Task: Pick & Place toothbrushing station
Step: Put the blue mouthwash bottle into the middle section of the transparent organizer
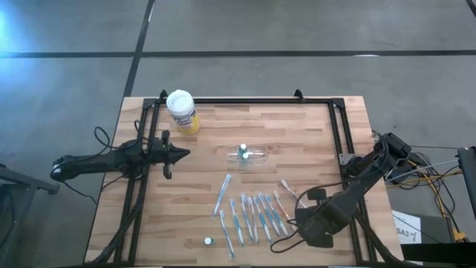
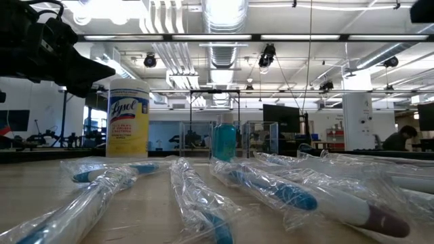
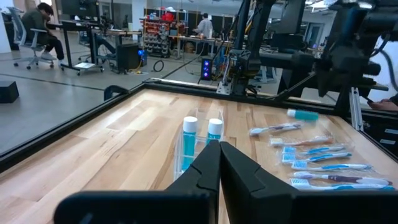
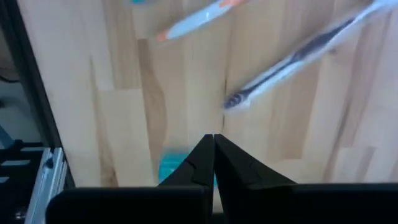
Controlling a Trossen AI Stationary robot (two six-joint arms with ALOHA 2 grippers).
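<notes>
On the table (image 1: 312,141): one clear holder (image 1: 247,157), about ten toothbrushes (image 1: 253,212).

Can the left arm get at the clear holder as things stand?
Probably yes. The left gripper, fingers shut, points toward the clear holder across bare wood. The Lysol canister stands off to the side and the toothbrushes lie nearer the right gripper.

Both grippers' fingers (image 3: 219,163) closed, empty
</notes>
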